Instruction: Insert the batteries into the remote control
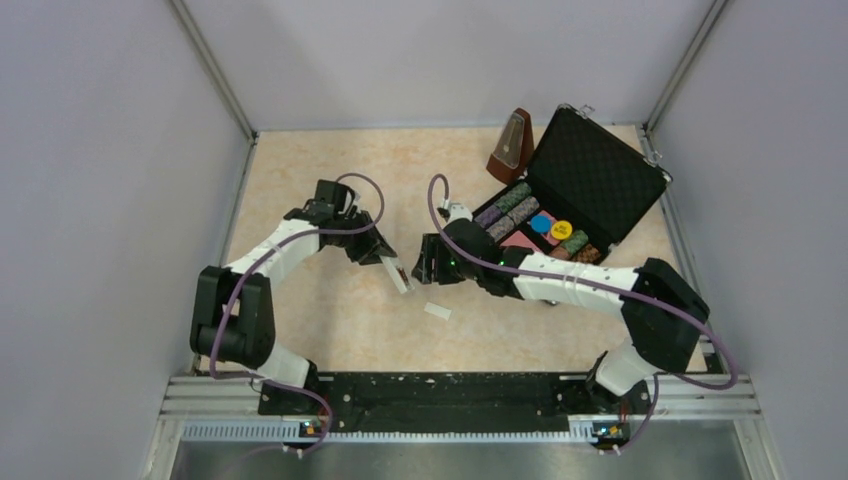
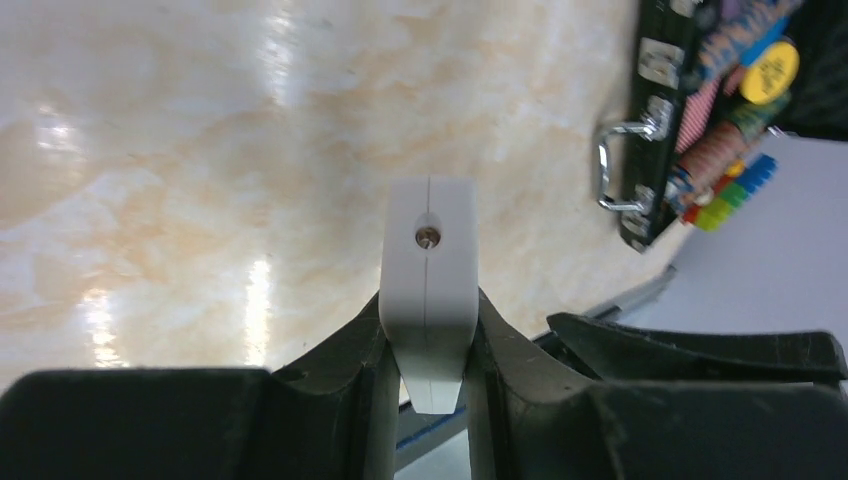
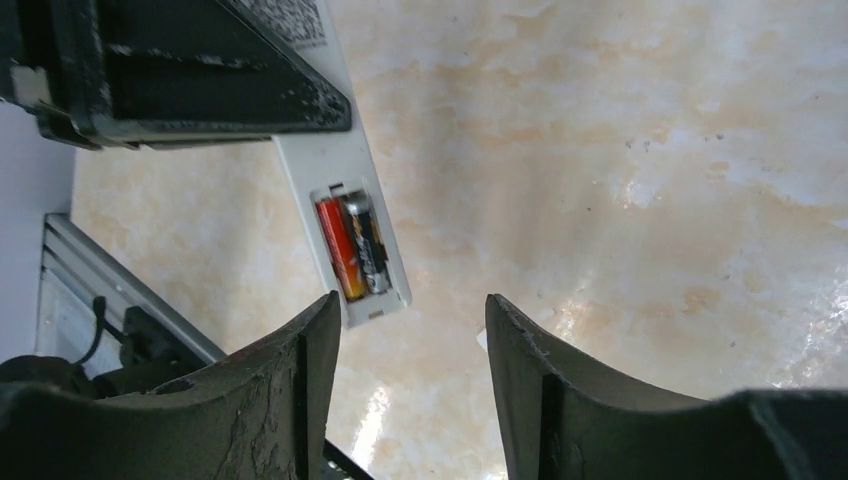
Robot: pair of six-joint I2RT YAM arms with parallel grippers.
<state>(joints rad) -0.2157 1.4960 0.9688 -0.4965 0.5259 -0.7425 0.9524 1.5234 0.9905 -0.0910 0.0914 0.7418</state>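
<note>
My left gripper (image 1: 385,255) is shut on the white remote control (image 1: 398,274) and holds it above the table. In the left wrist view the remote's end (image 2: 430,270) stands clamped between my fingers. In the right wrist view the remote (image 3: 345,180) shows its open back, with the red battery (image 3: 336,247) and the black battery (image 3: 366,240) lying side by side in the compartment. My right gripper (image 1: 428,262) is open and empty just right of the remote; in its own view the gripper (image 3: 410,330) has its fingers spread below the remote's end.
A small white flat cover piece (image 1: 437,311) lies on the table in front of the grippers. An open black case (image 1: 585,190) with coloured chips stands at the back right, a brown metronome (image 1: 511,146) beside it. Grey walls enclose the table.
</note>
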